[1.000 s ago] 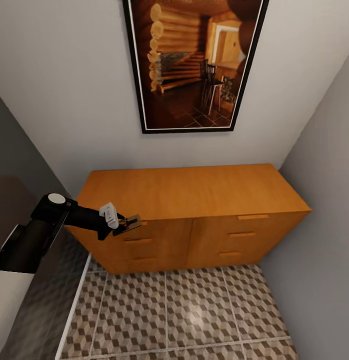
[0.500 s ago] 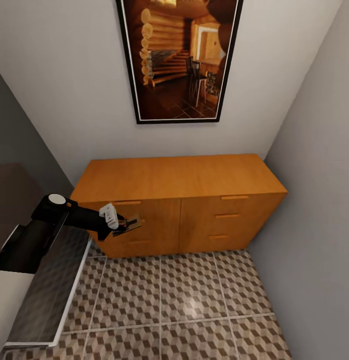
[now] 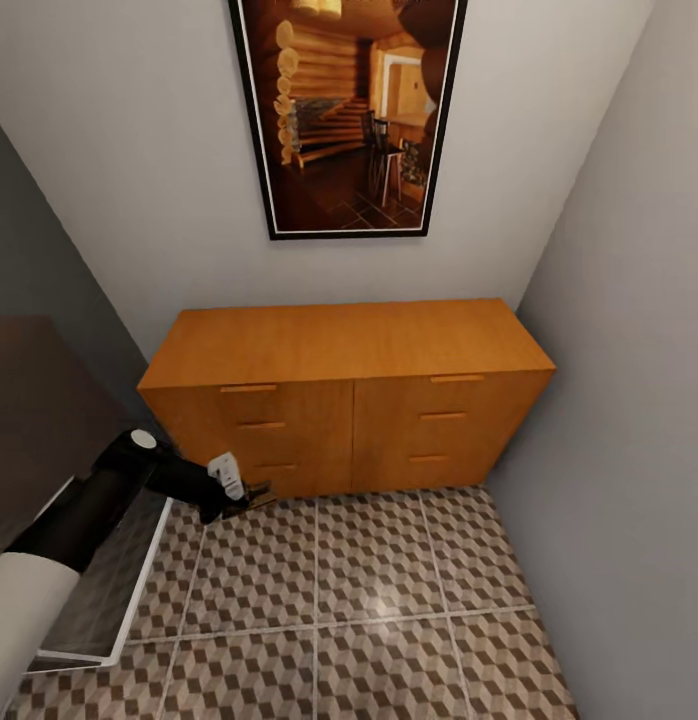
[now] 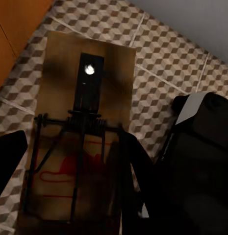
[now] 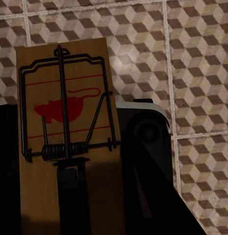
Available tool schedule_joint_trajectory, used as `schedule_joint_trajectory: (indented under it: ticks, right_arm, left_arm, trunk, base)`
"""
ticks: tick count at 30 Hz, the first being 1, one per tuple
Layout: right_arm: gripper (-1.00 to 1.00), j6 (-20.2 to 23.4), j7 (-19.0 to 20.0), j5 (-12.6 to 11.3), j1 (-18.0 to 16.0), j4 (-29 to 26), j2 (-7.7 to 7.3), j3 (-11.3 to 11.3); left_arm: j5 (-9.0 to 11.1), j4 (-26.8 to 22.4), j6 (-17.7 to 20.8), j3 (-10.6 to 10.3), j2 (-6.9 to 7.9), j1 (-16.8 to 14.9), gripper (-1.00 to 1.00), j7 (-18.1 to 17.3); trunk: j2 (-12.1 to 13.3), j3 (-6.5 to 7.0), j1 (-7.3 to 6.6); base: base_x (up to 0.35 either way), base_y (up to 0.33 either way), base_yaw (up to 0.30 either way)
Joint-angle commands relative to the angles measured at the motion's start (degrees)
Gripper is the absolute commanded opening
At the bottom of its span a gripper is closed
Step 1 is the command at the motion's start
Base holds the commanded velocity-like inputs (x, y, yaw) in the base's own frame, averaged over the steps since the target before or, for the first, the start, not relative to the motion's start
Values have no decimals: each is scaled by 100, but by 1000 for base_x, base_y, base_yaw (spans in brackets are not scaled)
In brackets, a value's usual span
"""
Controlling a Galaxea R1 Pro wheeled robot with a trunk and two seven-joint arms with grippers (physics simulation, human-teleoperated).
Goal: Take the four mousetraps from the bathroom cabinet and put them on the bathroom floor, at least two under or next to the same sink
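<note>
The orange-brown cabinet (image 3: 349, 390) stands against the back wall with all its drawers closed. In the head view my left gripper (image 3: 247, 495) hangs low in front of the cabinet's lower left corner, shut on a mousetrap (image 3: 261, 491). The left wrist view has that wooden mousetrap (image 4: 89, 63) clamped in the left gripper (image 4: 69, 161) above the bathroom floor (image 4: 163, 54). In the right wrist view my right gripper (image 5: 69, 166) is shut on a second mousetrap (image 5: 64, 73), its red mouse print facing the camera, over the bathroom floor (image 5: 202, 58). The bathroom sink is out of view.
A framed cabin picture (image 3: 344, 110) hangs above the cabinet. A grey wall (image 3: 629, 380) closes the right side. At the left stand a dark slab (image 3: 39, 400) and a glossy panel with a white edge (image 3: 119, 590). Patterned tiles (image 3: 389, 610) stretch in front of the cabinet.
The head camera has pulled back and turned, so the cabinet sits higher and further left in the picture. My left arm has dropped from top-drawer height toward the floor, still holding its mousetrap.
</note>
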Motion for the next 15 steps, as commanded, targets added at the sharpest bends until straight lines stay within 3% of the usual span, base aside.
schedule_joint_trajectory:
  ticks: [1, 5, 10, 13, 15]
  right_arm:
    - [-100, -18, -15, -44, -3, 1, 2, 50]
    - [-100, -24, -15, -48, -3, -7, -3, 49]
    - [-100, -48, -23, -52, -2, -29, -10, 37]
    - [-100, -65, -23, -57, -2, -49, -85, 31]
    - [-100, -69, -24, -57, -2, -73, -155, 26]
  left_arm:
    - [-5, 262, -129, -40, -12, 59, -100, 201]
    - [41, 1159, -754, -74, -89, 191, -100, 855]
    - [263, 2834, -1689, -83, -370, 271, -100, 1752]
    - [524, 4034, -2600, -79, -563, 316, -100, 2384]
    - [717, 4608, -2990, -77, -665, 326, -100, 2797]
  trunk:
    - [-11, -9, 3]
    - [-11, -9, 3]
    - [-11, -9, 3]
    - [-11, -9, 3]
    - [-11, -9, 3]
  base:
    - [-6, -2, 0]
    - [-3, -1, 0]
    - [0, 0, 0]
    - [0, 0, 0]
    - [0, 0, 0]
